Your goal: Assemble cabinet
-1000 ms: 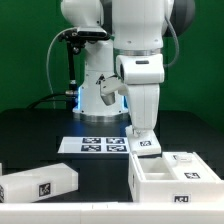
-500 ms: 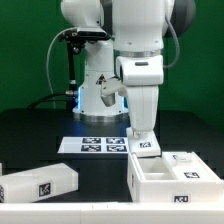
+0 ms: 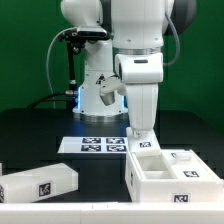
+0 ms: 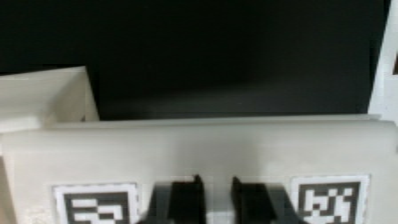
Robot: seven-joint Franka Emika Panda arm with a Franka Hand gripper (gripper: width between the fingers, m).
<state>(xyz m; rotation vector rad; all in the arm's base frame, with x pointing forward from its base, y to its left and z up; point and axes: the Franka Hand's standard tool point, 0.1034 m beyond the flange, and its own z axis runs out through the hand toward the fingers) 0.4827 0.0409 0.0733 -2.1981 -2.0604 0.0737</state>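
Cabinet tray piece [image 3: 176, 178]: matte white plastic, boxy, with thick straight walls and sharp corners, open on top. It sits on the black table [image 3: 100, 172] at the exterior view's right. Its right end is cut off by the frame. Inner walls split it up: there's a square open recess [image 3: 158, 166] showing its own white floor and walls, and a raised flat section to the exterior view's right of that. It carries black-and-white square tags, one on the top face at the back corner [image 3: 147, 144] and one on the front wall [image 3: 187, 178].

Second cabinet piece is a long white block [image 3: 40, 182]. It lies flat at the exterior view's lower left, well apart from the tray, with a tag on its side face. Its left end is cut off.

Marker board [image 3: 100, 145]: thin flat white sheet, further back, near the tray's back corner.

Gripper [image 3: 140, 130], on the glossy white arm [image 3: 140, 70], points straight down at a small white tagged piece by the tray's back-left corner. Jaws are closed. The wrist view shows the gripper [image 4: 199, 203] with its two dark fingers [image 4: 176, 200] nearly together and a thin pale sliver between them. The small tagged piece is pinched there.

The wrist view is blurry. A broad white wall [image 4: 196, 150] fills much of it, with a tag on either side of the fingers, both cropped by the frame edge.
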